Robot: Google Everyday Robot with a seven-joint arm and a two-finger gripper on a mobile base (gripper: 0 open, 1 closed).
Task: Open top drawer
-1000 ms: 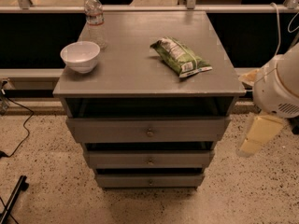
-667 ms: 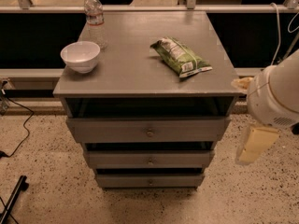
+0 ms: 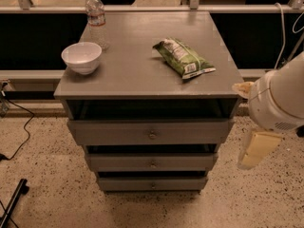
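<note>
The top drawer point(image 3: 114, 133) is the widest grey drawer, just under the cabinet top, with a small round brass knob point(image 3: 152, 135) at its centre. Its front stands slightly out from the frame, with a dark gap above it. My gripper point(image 3: 241, 126) hangs at the cabinet's right side, level with the top drawer and apart from it. One cream finger point(image 3: 256, 148) points down and another point(image 3: 242, 88) shows by the cabinet top's right corner. The gripper is open and empty.
Two narrower grey drawers point(image 3: 123, 162) point(image 3: 123, 183) sit below. On the cabinet top point(image 3: 128, 70) are a white bowl point(image 3: 81, 57), a water bottle point(image 3: 97, 18) and a green snack bag point(image 3: 183, 58). Cables lie on the speckled floor at left point(image 3: 19, 141).
My gripper and arm have moved a little left and down, closer to the cabinet's right side. The drawers and objects on top have not moved.
</note>
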